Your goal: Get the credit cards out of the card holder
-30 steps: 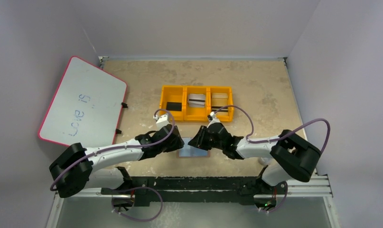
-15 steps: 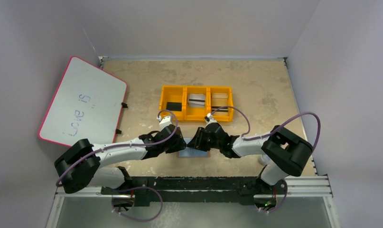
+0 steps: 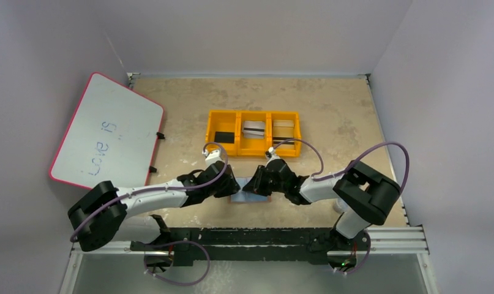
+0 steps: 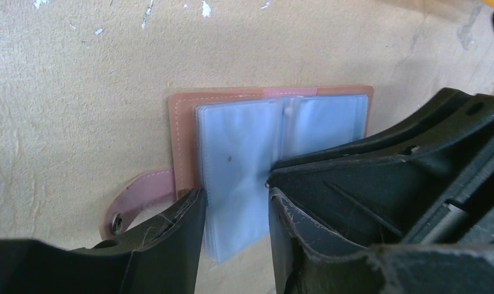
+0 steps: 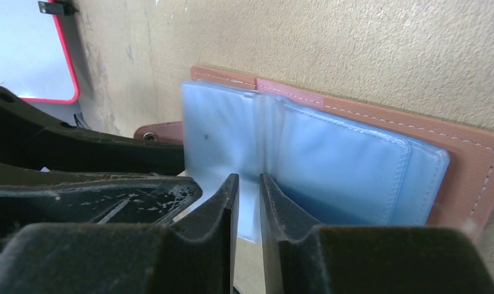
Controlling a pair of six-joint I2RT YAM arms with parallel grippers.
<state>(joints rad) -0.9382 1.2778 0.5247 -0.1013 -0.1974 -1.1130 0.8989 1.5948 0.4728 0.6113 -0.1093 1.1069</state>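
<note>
The tan card holder (image 3: 250, 198) lies open flat on the table between the two arms. In the left wrist view its leather (image 4: 183, 122) frames pale blue-grey panels (image 4: 238, 141), and its snap tab (image 4: 131, 202) points left. I cannot tell the credit cards from the sleeves. My left gripper (image 4: 234, 205) (image 3: 231, 185) stands open, its fingers on either side of the left panel's near edge. My right gripper (image 5: 249, 196) (image 3: 256, 184) is open by a narrow slit over the same blue sheet, beside the middle fold. The leather cover (image 5: 471, 159) shows at right.
An orange three-compartment tray (image 3: 254, 112) holding dark and pale items stands just behind the grippers. A red-rimmed whiteboard (image 3: 103, 131) leans at the left. The two gripper bodies are almost touching over the holder, and the right one (image 4: 385, 159) fills the left wrist view's right side.
Both grippers have stayed over the card holder. The right arm's elbow has swung left. The holder has stayed in place.
</note>
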